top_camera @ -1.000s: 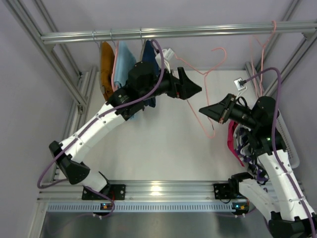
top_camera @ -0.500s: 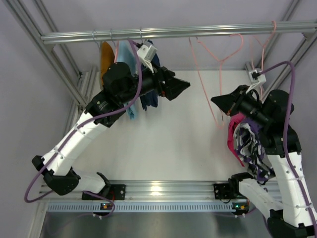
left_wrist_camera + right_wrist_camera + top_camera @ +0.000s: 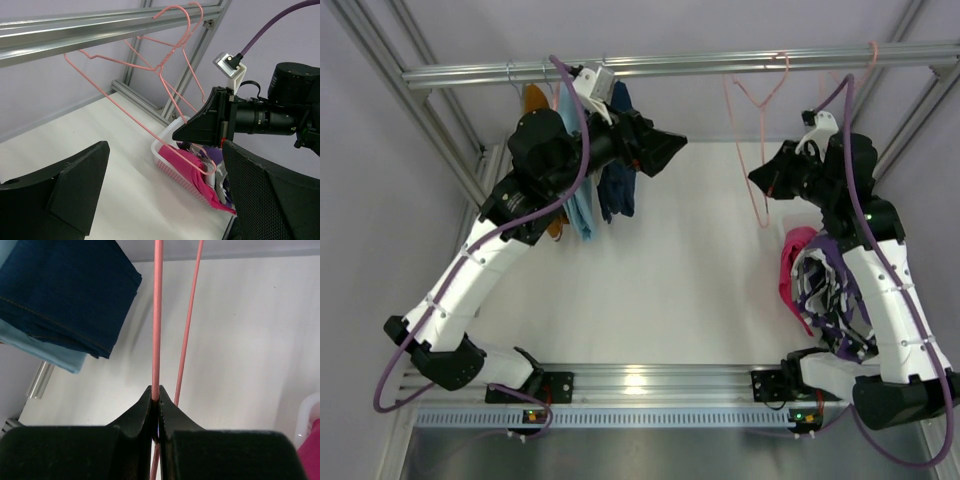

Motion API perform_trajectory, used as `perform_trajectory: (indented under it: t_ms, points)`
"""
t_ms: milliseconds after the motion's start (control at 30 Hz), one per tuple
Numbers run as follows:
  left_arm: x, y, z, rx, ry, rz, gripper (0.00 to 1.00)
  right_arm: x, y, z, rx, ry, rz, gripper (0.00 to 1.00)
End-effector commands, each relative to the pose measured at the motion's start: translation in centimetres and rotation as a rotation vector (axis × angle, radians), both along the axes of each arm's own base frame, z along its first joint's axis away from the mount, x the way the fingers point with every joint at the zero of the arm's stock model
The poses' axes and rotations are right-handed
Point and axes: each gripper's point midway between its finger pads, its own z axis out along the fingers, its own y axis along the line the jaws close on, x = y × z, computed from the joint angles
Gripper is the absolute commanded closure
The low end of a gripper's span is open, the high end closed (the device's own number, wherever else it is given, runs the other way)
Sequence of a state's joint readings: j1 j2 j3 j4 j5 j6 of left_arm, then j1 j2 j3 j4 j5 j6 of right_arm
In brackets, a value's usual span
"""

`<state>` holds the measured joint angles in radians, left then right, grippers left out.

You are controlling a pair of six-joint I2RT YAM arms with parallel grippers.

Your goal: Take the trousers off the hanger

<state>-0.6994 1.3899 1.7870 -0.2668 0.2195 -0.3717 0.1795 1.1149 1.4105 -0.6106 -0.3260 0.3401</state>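
A bare pink wire hanger (image 3: 757,150) hangs with its hook at the rail (image 3: 670,65). My right gripper (image 3: 761,181) is shut on one of its shoulder wires, which runs up from the closed jaws in the right wrist view (image 3: 156,315). The magenta-pink trousers (image 3: 787,272) and the purple patterned trousers (image 3: 823,290) lie bunched in a white basket (image 3: 167,157) at the right, off the hanger. They also show in the left wrist view, pink (image 3: 192,167) and patterned (image 3: 220,167). My left gripper (image 3: 670,148) is open and empty in mid-air, left of the hanger.
Orange (image 3: 533,100), light blue (image 3: 582,215) and dark blue (image 3: 617,190) garments hang from the rail at the left, close behind my left arm. A second pink hanger (image 3: 872,50) hangs at the rail's far right. Aluminium frame posts stand at both sides.
My right gripper has moved the bare hanger back, and its hook now sits at the rail. My left arm has drawn back left toward the hanging garments.
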Motion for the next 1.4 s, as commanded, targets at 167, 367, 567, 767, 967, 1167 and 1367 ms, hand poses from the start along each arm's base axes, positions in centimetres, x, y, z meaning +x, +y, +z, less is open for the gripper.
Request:
perform_trajectory:
  t_ms: [167,367,567,767,967,1167,1367]
  points:
    - [-1.1,2.1,2.6,-0.042,-0.066,0.026,0.01,1.4,-1.2,3.7,-0.042,-0.154,-0.042,1.00]
    - [-0.7,2.4,1.8,-0.038,-0.053,0.042,0.01,-0.3,-1.9,5.4,-0.040,-0.246,-0.065,1.00]
    - [-0.9,2.4,2.3,-0.066,-0.033,0.029,0.01,0.7,-2.8,5.3,-0.073,-0.215,-0.117,1.00]
    - [-0.4,2.9,2.6,-0.072,-0.025,0.060,0.01,4.0,-2.4,4.5,-0.098,-0.171,-0.117,1.00]
    - [0.3,3.5,2.1,-0.068,-0.004,0.078,0.01,6.3,-2.0,2.9,-0.099,-0.128,-0.108,1.00]
    - [1.5,5.2,0.9,-0.036,0.029,0.134,0.01,5.5,-2.0,0.6,-0.115,-0.081,-0.094,1.00]
    - [2.2,6.3,-1.7,0.118,0.080,0.167,0.01,3.7,-2.4,-0.7,-0.142,-0.069,-0.088,0.59]
